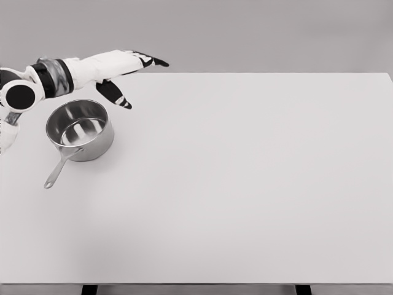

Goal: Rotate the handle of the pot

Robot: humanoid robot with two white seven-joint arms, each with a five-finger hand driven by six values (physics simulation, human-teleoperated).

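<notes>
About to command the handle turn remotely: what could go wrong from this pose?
1. The left hand hangs open beyond the pot, while the handle points toward the robot; reaching it may clip the rim.
2. The pot stands near the table's left edge; a push could slide it off.

Bright even light, soft faint shadows, slightly blurry render

**A bare simulated test bench**

No kitchen or home here: a wide, plain white table (245, 184) on dark legs (89, 289) fills the room against a flat, featureless grey wall (258, 31). The smooth, uniform surfaces look computer-rendered, like a robot test setup.
</notes>
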